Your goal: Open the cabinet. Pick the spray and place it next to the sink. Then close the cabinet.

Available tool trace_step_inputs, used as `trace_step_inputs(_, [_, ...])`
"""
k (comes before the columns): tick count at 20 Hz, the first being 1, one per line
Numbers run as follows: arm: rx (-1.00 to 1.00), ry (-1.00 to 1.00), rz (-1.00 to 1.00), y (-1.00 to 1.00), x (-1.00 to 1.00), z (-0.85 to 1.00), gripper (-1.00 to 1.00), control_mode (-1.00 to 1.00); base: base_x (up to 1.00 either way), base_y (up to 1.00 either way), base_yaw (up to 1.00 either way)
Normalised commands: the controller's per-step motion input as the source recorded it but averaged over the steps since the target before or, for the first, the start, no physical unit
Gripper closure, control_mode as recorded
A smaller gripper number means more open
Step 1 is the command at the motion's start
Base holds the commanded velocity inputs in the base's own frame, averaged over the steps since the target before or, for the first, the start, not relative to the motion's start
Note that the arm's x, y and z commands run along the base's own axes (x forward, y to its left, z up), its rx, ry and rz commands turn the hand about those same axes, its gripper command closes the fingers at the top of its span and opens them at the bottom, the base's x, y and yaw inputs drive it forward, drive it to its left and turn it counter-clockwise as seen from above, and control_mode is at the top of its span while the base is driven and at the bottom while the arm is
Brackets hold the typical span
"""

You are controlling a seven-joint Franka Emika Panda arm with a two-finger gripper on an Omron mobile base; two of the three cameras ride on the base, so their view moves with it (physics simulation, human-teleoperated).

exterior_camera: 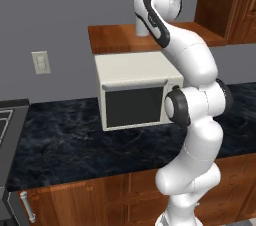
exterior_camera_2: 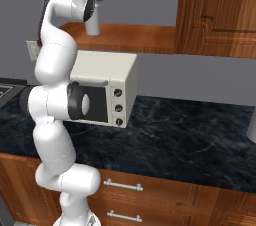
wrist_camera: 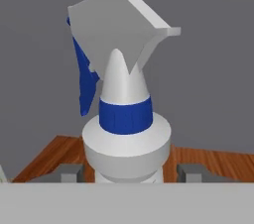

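Pick step: cabinet [exterior_camera_2: 220, 15] door open, spray [wrist_camera: 124, 114] upright on the shelf above the microwave [exterior_camera: 137, 90]. Pincer [wrist_camera: 130, 172] spread, tips either side of the bottle (not pinching yet). Next: close, lift clear, carry twd sink.

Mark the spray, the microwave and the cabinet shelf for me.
spray [wrist_camera: 125, 114]: hand view, blue collar on the neck.
microwave [exterior_camera: 134, 105]: left base view, dark door window.
cabinet [exterior_camera_2: 135, 37]: right base view, bare wooden shelf floor.
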Motion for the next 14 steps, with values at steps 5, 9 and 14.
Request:
trace_step_inputs(5, [0.0, -0.13, 0.06, 0.0, -0.43, 0.25, 1.0, -1.0, 0.0, 0.0, 0.0])
trace_step_inputs(9, [0.01, -0.14, 0.04, -0.02, -0.7, 0.19, 1.0, -1.0, 0.0, 0.0, 0.0])
trace_step_inputs(14, [0.09, -0.13, 0.03, -0.12, -0.81, 0.09, 1.0, -1.0, 0.0, 0.0, 0.0])
